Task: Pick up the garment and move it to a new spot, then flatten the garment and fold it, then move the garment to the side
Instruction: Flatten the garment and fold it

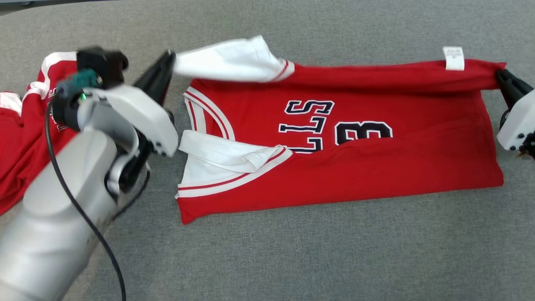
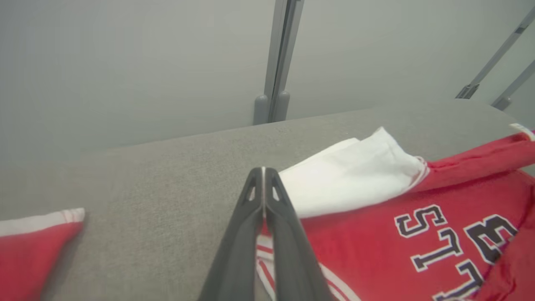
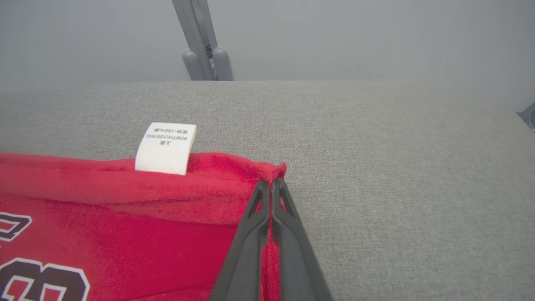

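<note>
Fingers point(image 2: 250, 217) of left gripper point(image 2: 263, 172) pressed together, pinching the white sleeve point(image 2: 351, 175) edge; right gripper point(image 3: 271, 182) likewise clamped on the red hem corner. Garment point(image 1: 376, 167) lies at centre of the grey padded surface point(image 1: 292, 251), print up, its far long edge raised off the surface and stretched taut between left gripper point(image 1: 169, 56) at 10 o'clock and right gripper point(image 1: 499, 75) at 3 o'clock. Judged: two-corner hold keeps that edge straight so it can be carried over toward 6 o'clock for a lengthwise fold. Head view gives the whole layout plus a second red garment point(image 1: 21, 138) at 9 o'clock. Wrist views give the pinch itself, red cloth between the fingers, care label point(image 3: 166, 148) text, and a metal post point(image 2: 278, 62) beyond the surface at 12 o'clock.
</note>
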Motion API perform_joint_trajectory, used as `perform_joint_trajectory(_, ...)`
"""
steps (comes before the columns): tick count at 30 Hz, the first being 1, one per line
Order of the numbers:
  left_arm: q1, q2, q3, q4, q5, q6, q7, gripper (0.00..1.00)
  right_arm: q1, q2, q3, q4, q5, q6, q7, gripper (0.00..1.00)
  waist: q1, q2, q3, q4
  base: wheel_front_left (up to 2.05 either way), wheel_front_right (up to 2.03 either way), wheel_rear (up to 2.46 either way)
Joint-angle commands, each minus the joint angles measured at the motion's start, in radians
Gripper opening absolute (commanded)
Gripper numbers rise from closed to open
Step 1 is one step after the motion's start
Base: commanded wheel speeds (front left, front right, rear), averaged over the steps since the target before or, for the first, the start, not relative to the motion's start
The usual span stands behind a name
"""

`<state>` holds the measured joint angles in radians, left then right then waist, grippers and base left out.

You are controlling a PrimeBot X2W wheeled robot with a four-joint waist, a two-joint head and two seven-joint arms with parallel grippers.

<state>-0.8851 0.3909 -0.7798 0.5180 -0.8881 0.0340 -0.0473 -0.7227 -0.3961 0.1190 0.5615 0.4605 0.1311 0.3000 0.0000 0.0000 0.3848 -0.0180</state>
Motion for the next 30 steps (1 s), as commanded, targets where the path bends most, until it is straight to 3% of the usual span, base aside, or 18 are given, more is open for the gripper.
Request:
perform_joint_trajectory(1,0.044,0.028,0.002,-0.075,-0.007,0.038,0.013,0.0,0.021,-0.015,-0.001,-0.014,0.011,-0.001,0.009,0.0,0.0,0.0,0.001,0.002,0.0,0.0,0.0)
perform_joint_trajectory(9,0.302,0.189,0.031,-0.576,-0.006,0.3,0.068,0.0,0.12,-0.043,-0.027,-0.095,0.036,-0.001,0.039,0.0,0.0,0.0,0.004,0.012,0.0,0.0,0.0)
perform_joint_trajectory(14,0.415,0.245,0.029,-0.755,-0.001,0.4,0.086,0.0,0.186,-0.051,-0.061,-0.15,0.034,-0.001,0.061,0.0,0.0,0.0,0.008,0.017,0.0,0.0,0.0)
perform_joint_trajectory(19,0.48,0.246,0.012,-0.814,-0.007,0.441,0.081,0.0,0.248,-0.035,-0.096,-0.2,0.022,-0.001,0.092,0.0,0.0,0.0,0.01,0.021,0.0,0.0,0.0)
perform_joint_trajectory(27,0.478,0.2,-0.041,-0.732,0.032,0.432,0.059,0.0,0.302,0.002,-0.121,-0.243,0.013,-0.001,0.122,0.02,0.0,0.0,0.021,0.021,0.0,0.0,0.0)
perform_joint_trajectory(28,0.476,0.184,-0.039,-0.714,0.027,0.427,0.05,0.0,0.305,0.005,-0.122,-0.244,0.01,-0.001,0.123,0.21,0.0,0.0,0.022,0.02,0.0,0.0,0.0)
perform_joint_trajectory(29,0.473,0.176,-0.044,-0.693,0.029,0.423,0.047,0.1,0.305,0.007,-0.124,-0.246,0.005,-0.001,0.124,0.49,0.0,0.0,0.022,0.019,0.0,0.0,0.0)
perform_joint_trajectory(30,0.474,0.165,-0.048,-0.675,0.021,0.417,0.047,0.42,0.306,0.01,-0.128,-0.247,0.0,-0.001,0.122,0.93,0.0,0.0,0.022,0.017,0.0,0.0,0.0)
